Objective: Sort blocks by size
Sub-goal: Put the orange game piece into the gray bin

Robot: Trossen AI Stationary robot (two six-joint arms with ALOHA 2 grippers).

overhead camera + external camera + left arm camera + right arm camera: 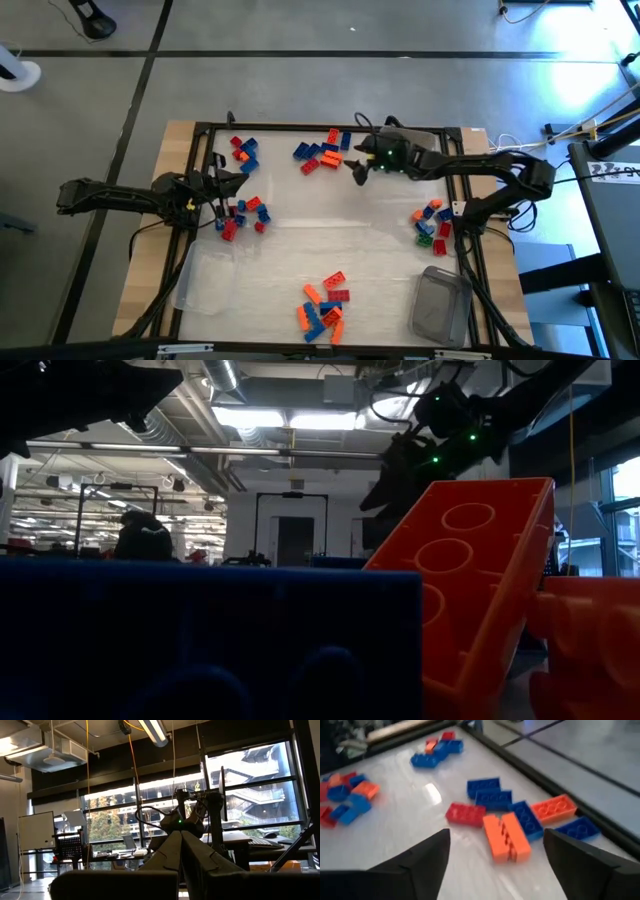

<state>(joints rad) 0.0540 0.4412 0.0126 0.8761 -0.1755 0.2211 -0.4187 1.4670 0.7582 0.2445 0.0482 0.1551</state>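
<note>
Table (330,245): pale work surface in a dark frame, used here as the landmark.

Blocks: red, orange and blue bricks, a few green, in five loose clusters on the table. One sits at the far edge near the middle (322,152), one at the far left corner (243,150), one at the left side (243,215), one at the right side (431,222), one at the near edge (323,303). Individual brick sizes are hard to make out from above.

Right gripper (358,170): hangs just beside the far-edge cluster, fingers spread wide, nothing between them. Its wrist view shows an orange block (507,836) lying among blue and red ones below.

Left gripper (222,183): at the table's left edge, above the left-side cluster, fingers pressed together, empty.

Clear tubs: one at the near left corner (205,285), one at the near right corner (441,305).

Low view: partly blocked by a blue block (210,640) and an orange one (480,575) close to the lens.
</note>
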